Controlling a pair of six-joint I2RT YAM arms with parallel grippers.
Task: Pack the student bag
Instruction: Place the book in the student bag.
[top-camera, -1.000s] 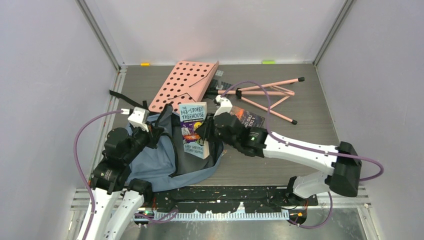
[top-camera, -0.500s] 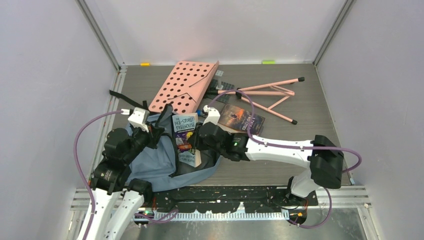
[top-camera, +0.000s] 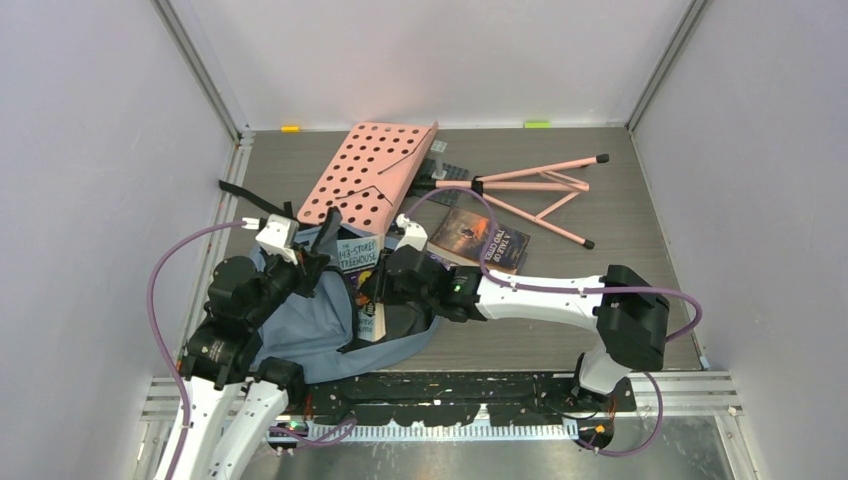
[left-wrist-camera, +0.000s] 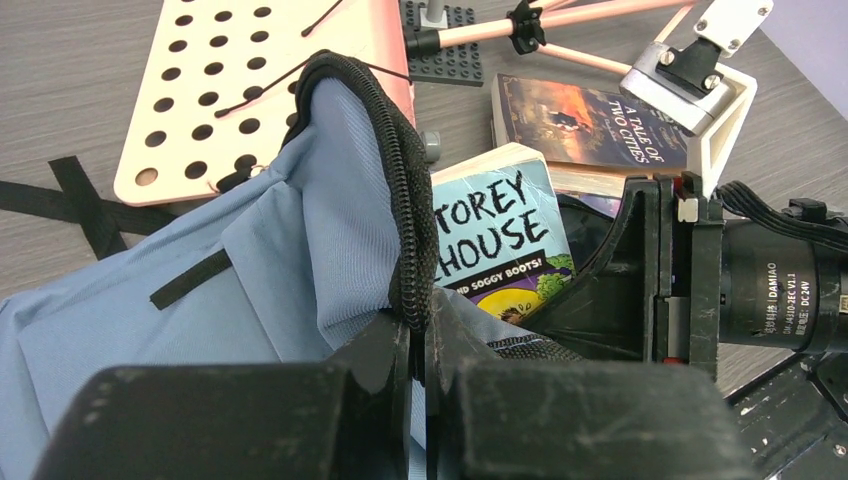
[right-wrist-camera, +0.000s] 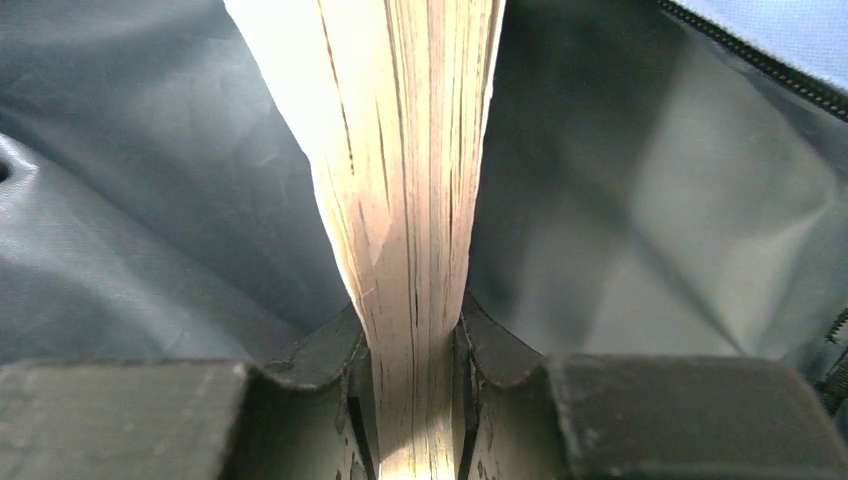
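A: left gripper (left-wrist-camera: 418, 352)?
B: pinching the zipper rim (left-wrist-camera: 405, 200) of the student bag (top-camera: 300, 325), bag lying at the table's (top-camera: 600, 300) 8 o'clock.
A: right gripper (right-wrist-camera: 412, 360)?
B: arm reaching toward 9 o'clock, clamping the Treehouse paperback (left-wrist-camera: 497, 225) inside the opening.

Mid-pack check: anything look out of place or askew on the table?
The pink perforated board and pink tripod legs lie collapsed flat at the far side, just behind the blue-grey fabric backpack, not standing. Nothing looks spilled or torn.
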